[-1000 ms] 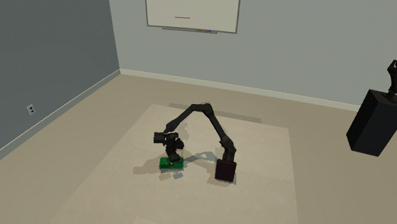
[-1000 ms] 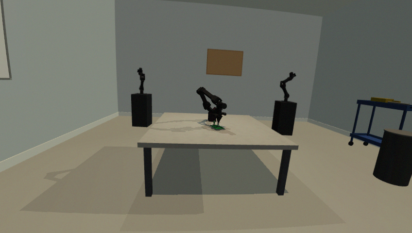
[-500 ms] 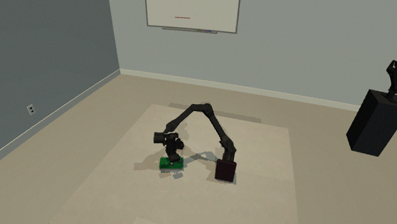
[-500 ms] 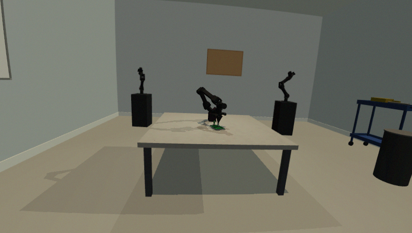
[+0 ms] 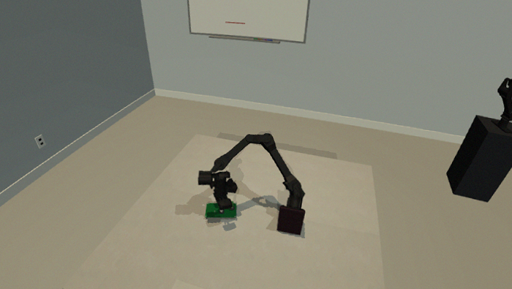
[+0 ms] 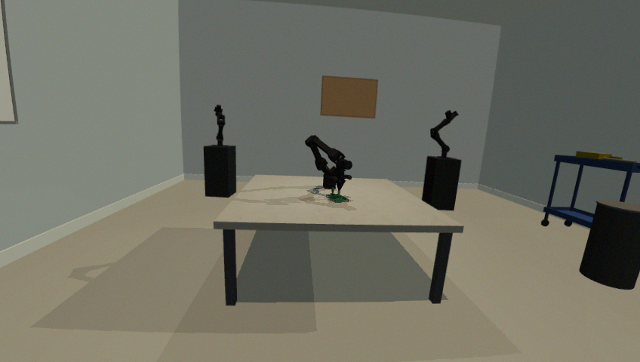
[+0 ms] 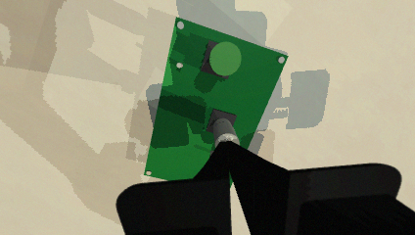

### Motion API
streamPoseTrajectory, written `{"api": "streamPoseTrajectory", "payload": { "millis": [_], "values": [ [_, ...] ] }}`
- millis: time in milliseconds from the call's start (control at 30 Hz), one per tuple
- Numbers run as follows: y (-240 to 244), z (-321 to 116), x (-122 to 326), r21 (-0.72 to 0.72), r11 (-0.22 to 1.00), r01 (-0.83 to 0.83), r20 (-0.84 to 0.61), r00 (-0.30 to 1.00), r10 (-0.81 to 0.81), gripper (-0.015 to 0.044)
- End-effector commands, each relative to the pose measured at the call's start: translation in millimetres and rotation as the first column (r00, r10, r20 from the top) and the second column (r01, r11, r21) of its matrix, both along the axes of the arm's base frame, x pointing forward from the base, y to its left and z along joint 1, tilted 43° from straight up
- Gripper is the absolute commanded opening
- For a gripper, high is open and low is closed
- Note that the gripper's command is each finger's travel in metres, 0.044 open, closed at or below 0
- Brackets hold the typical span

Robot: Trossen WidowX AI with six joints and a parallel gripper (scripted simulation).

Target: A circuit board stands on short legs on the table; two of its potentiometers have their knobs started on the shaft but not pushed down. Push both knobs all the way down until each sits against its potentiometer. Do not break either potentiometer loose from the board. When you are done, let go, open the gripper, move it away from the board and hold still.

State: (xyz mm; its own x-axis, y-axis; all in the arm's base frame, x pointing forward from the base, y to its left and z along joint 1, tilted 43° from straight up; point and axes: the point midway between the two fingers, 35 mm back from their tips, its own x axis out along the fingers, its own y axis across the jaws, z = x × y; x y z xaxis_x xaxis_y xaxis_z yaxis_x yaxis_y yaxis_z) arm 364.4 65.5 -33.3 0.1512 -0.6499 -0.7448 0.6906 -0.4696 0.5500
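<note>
The green circuit board (image 7: pixel 163 164) (image 5: pixel 211 212) (image 6: pixel 343 198) stands on the table, turned slightly in the wrist view. A wide round green knob (image 7: pixel 225 59) covers much of its dark square potentiometer near the upper end; how high it sits is hard to tell. A narrow grey knob (image 7: pixel 223 128) stands above the second dark potentiometer (image 7: pixel 223 117) near the middle. My gripper (image 7: pixel 225 147) (image 5: pixel 222 207) (image 6: pixel 340 190) is shut with nothing between its fingers. Its tips are at the grey knob's top and hide part of it; contact cannot be told for sure.
The arm's dark base (image 5: pixel 290 220) stands on the table (image 6: pixel 278 215) (image 5: pixel 323 260) to the right of the board in the top view. Other arms on black pedestals (image 5: pixel 484 162) (image 6: pixel 220 172), a blue cart (image 6: pixel 583 162) and a dark bin (image 6: pixel 613 244) stand off the table.
</note>
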Motion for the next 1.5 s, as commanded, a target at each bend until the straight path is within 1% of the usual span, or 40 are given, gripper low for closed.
{"api": "streamPoseTrajectory", "payload": {
  "millis": [0,633,1400,1467],
  "values": [
    [-12,-12,2,-0.013,1.000,0.023,-0.008,1.000,-0.023,0.0000],
    [-12,-11,2,-0.012,1.000,0.023,-0.008,1.000,-0.023,0.0000],
    [12,15,-2,-0.011,1.000,0.023,-0.009,1.000,-0.023,0.0000],
    [9,11,-3,-0.017,1.000,0.017,-0.015,1.000,-0.017,0.0053]
  ]
}}
